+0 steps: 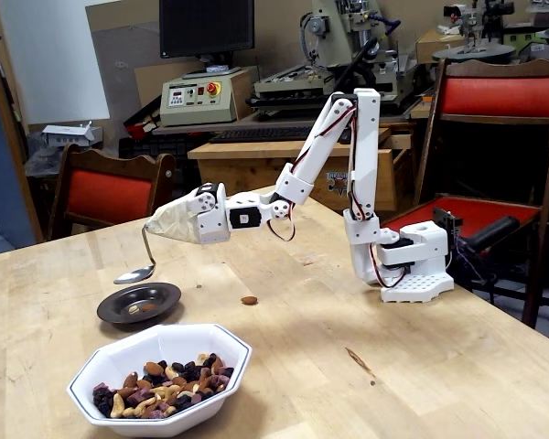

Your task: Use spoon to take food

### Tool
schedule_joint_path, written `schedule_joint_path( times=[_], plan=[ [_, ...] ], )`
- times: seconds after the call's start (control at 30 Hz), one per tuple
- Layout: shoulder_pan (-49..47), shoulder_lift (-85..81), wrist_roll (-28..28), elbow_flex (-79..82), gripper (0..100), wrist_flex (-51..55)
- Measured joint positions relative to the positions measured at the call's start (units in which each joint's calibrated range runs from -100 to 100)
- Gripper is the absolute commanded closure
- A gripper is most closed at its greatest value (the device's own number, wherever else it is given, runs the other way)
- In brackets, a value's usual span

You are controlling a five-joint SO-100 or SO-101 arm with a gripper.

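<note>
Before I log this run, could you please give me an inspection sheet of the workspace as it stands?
Surface: light wooden table, a small dark mark near the right front.
Job's things: spoon held above the small dark plate, which holds a few pieces; food fills the white bowl.
Clutter: one loose nut on the table beside the plate.
Grippers: gripper shut on the spoon's bare metal handle.
Cables: red and black wires run along the arm.
Surroundings: red-cushioned chairs, monitor and workshop machines behind.
</note>
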Motion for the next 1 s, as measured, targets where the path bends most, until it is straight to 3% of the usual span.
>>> schedule_joint_path(
  times=[0.57, 1.0],
  plan=[
    [0.0, -0.09, 0.0, -1.89, 96, 0.16],
    [0.0, -8.76, 0.0, -8.41, 96, 17.51]
  ],
)
